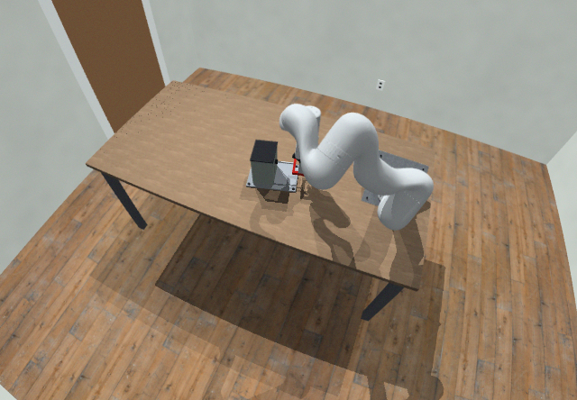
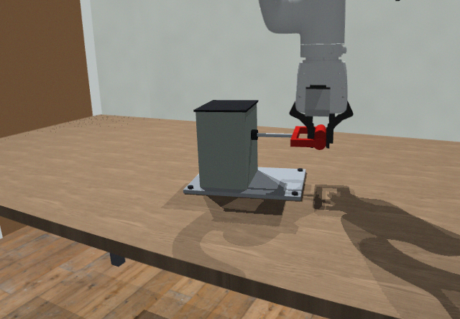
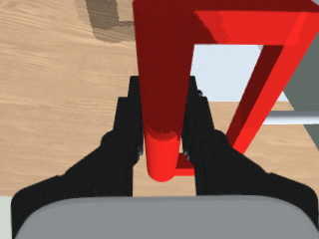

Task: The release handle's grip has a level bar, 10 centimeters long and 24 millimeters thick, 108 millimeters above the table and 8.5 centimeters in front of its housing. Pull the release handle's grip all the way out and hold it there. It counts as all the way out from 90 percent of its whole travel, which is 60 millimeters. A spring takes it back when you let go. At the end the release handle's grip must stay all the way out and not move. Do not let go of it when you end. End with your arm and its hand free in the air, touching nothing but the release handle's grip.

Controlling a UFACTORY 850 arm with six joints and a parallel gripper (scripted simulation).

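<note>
The release handle's red grip (image 2: pixel 309 139) hangs in the air on a thin grey rod (image 2: pixel 274 135) that runs out of the grey housing (image 2: pixel 226 145). A long stretch of rod shows between housing and grip. My gripper (image 2: pixel 319 137) comes straight down from above and is shut on the grip's level bar (image 3: pixel 161 100), one black finger on each side. The gripper is well above the table. In the top view the arm hides most of the grip (image 1: pixel 294 166).
The housing stands on a light grey base plate (image 2: pixel 252 186) bolted to the wooden table. The arm's mount plate (image 1: pixel 396 172) is at the table's far right. A door and a wall shelf are well away.
</note>
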